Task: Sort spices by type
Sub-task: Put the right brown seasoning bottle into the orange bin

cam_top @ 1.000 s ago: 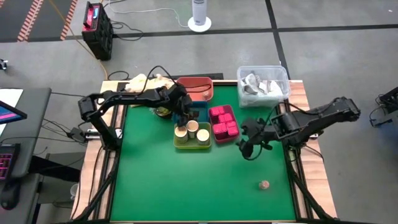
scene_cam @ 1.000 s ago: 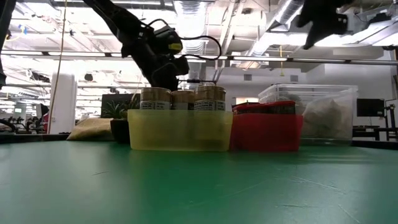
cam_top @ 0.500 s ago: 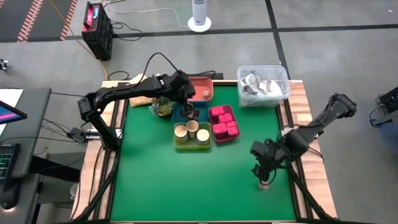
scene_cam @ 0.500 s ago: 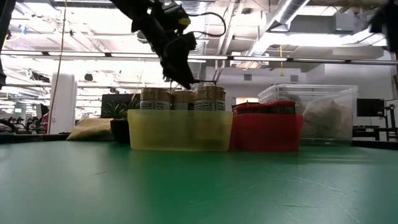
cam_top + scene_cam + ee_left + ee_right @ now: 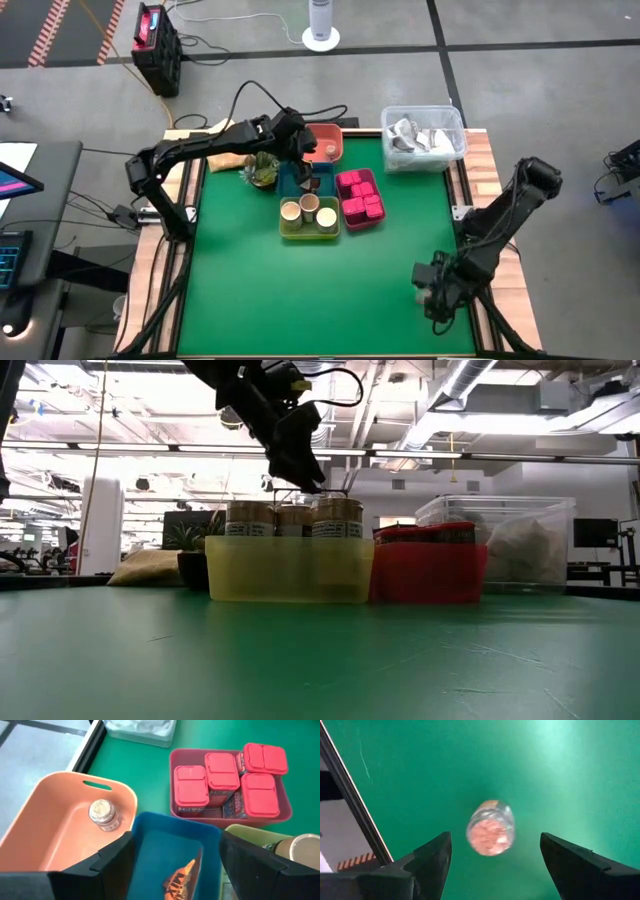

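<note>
The right tool (image 5: pixel 490 851) hangs fingers apart over a small clear jar of reddish-brown spice (image 5: pixel 490 828), standing alone on the green tabletop (image 5: pixel 260 290) well apart from the yellow tray (image 5: pixel 309 229), likely lining up a grasp. The left tool (image 5: pixel 172 862), fingers spread and empty, hovers above the blue tray (image 5: pixel 172 851) just behind the yellow tray, where an orange-printed packet (image 5: pixel 179 876) lies.

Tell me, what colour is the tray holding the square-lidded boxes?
Magenta-pink tray; clearest in the left wrist view.
</note>
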Controlling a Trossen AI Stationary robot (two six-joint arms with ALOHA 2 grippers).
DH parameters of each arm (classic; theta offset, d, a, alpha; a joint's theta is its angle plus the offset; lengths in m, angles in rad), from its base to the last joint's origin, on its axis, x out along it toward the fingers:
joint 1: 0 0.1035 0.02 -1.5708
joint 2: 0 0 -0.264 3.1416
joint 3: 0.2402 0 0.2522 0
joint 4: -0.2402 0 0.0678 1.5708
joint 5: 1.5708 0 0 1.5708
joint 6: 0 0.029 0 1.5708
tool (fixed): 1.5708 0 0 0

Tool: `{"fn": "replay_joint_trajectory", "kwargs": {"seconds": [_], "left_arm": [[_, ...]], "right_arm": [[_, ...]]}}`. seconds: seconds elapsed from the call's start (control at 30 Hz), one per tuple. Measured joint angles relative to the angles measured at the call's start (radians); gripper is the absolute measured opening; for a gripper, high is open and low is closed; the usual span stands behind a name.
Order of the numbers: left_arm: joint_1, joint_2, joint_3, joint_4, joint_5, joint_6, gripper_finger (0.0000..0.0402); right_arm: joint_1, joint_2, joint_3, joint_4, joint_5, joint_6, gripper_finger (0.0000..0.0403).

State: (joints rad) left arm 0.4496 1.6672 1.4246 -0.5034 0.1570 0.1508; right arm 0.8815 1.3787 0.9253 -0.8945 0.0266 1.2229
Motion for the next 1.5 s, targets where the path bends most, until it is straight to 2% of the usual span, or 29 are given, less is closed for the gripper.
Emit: {"fn": "replay_joint_trajectory", "kwargs": {"seconds": [0.2, 0.47, 0.63, 0.77, 0.83, 0.9, 1.0, 1.2, 1.4, 1.5], "left_arm": [[0.003, 0.000, 0.000, 0.000, 0.000, -0.068, 0.0270], [0.005, 0.000, 0.000, 0.000, 0.002, -0.051, 0.0270], [0.006, 0.000, 0.000, 0.000, 0.048, -0.043, 0.0270], [0.005, 0.000, 0.000, 0.000, 0.051, -0.043, 0.0270], [0.005, 0.000, 0.000, 0.000, 0.051, -0.042, 0.0270], [0.006, 0.000, 0.000, -0.001, 0.054, -0.043, 0.0270], [0.011, 0.001, 0.002, -0.008, 0.104, -0.051, 0.0270], [0.008, 0.002, 0.076, -0.052, 0.114, -0.036, 0.0270], [0.004, 0.002, 0.160, -0.103, 0.167, -0.026, 0.0270], [-0.003, 0.004, 0.169, -0.119, 0.220, -0.069, 0.0270]], "right_arm": [[0.060, 0.086, 0.001, 0.050, 0.000, -0.020, 0.0328], [0.068, 0.176, 0.001, 0.076, 0.008, -0.052, 0.0313], [0.068, 0.214, 0.001, 0.095, 0.041, -0.053, 0.0282], [0.056, 0.218, -0.011, 0.102, 0.052, -0.054, 0.0240], [0.048, 0.215, -0.014, 0.099, 0.055, -0.074, 0.0215], [0.029, 0.212, -0.014, 0.092, 0.059, -0.115, 0.0208], [-0.021, 0.212, -0.014, 0.064, 0.076, -0.169, 0.0208], [-0.170, 0.177, -0.016, 0.012, 0.118, -0.329, 0.0208], [-0.410, 0.046, -0.016, 0.028, 0.137, -0.564, 0.0211], [-0.551, -0.035, -0.004, 0.099, 0.085, -0.657, 0.0211]]}}
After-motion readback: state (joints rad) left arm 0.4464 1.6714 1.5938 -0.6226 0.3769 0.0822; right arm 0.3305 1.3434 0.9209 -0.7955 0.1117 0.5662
